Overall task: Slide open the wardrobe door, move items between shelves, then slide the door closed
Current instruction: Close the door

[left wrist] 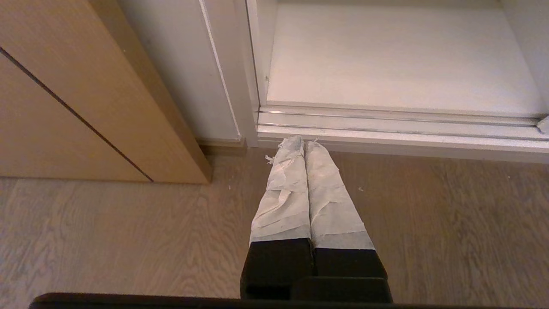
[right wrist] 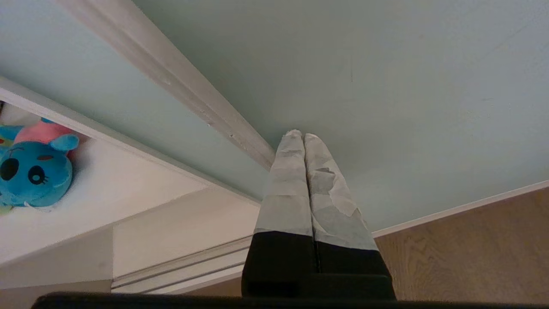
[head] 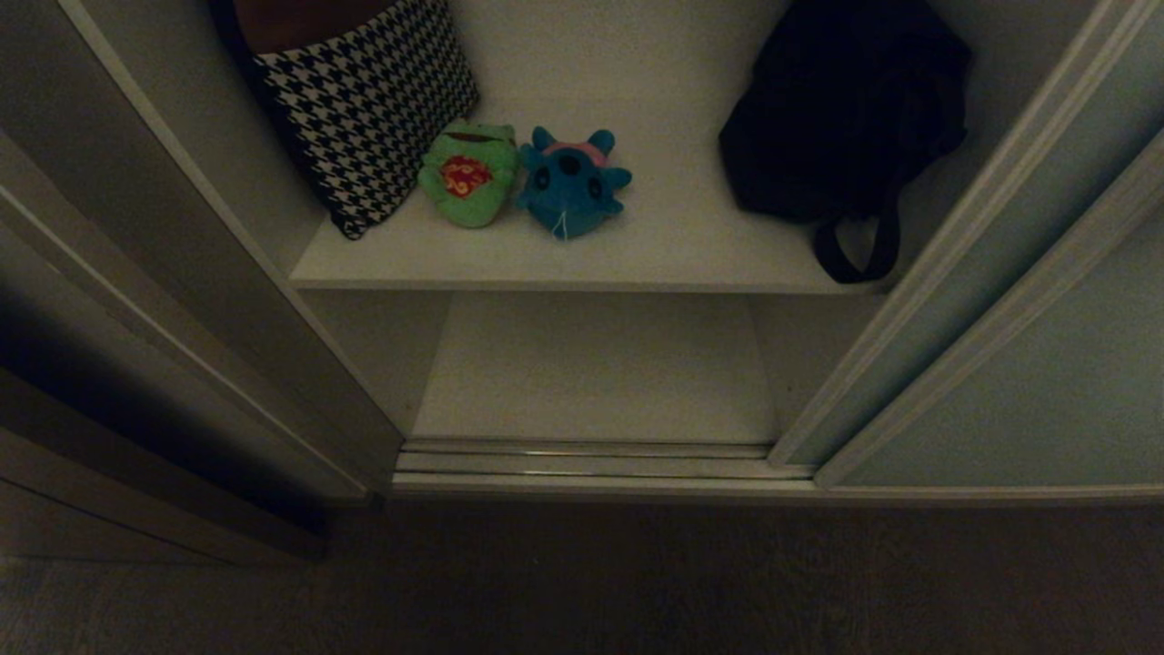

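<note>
Pushing next means keeping shut the right gripper (right wrist: 303, 136), fingers now pressed together beside the sliding wardrobe door (right wrist: 386, 86); push its frame leftward.

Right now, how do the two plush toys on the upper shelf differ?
The frog is green with a red patterned belly; the blue toy has dark eyes and a pink back. The frog lies against the houndstooth cushion; the blue toy lies on the side nearer the black bag. Both are small, side by side on the upper shelf.
</note>
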